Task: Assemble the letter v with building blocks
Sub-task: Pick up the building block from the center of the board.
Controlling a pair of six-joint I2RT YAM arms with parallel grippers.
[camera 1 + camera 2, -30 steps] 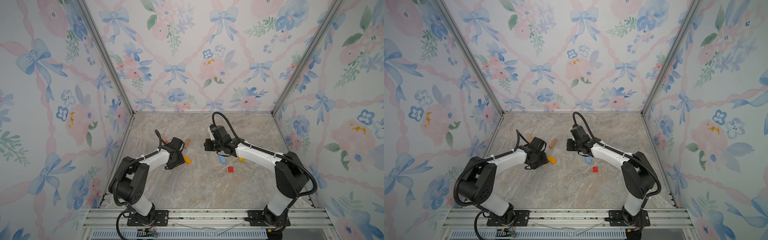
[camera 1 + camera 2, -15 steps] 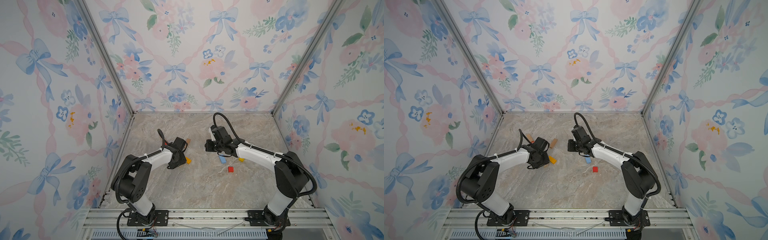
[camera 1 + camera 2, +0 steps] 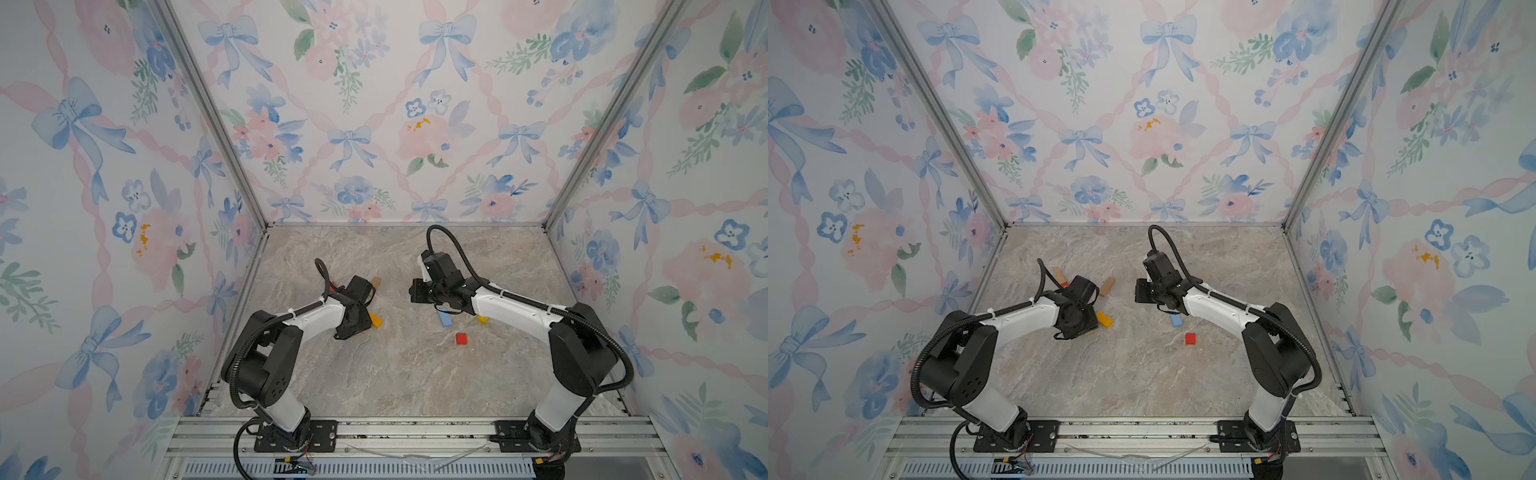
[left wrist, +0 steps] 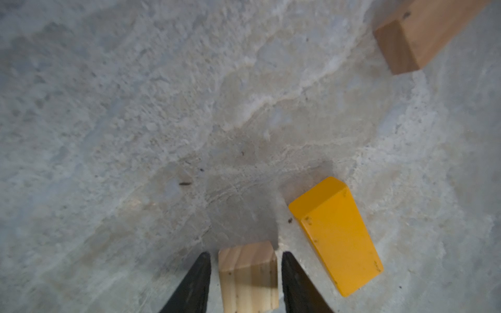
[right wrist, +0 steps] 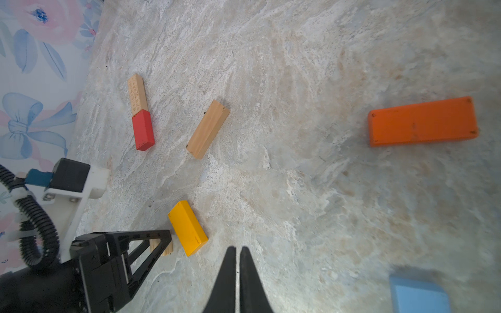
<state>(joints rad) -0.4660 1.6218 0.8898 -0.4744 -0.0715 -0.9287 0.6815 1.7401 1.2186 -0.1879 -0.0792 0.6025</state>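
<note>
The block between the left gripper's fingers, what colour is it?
The block is natural pale wood, unpainted; it shows best in the left wrist view.

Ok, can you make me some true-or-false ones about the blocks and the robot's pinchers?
1. The right gripper holds the blue block. False: it is shut on nothing, and the blue block lies on the table.
2. The left gripper has a plain wooden block between its jaws. True.
3. The red bar touches a wooden bar end to end. True.
4. The yellow block is stacked on the orange block. False: both lie flat on the table, apart.
</note>
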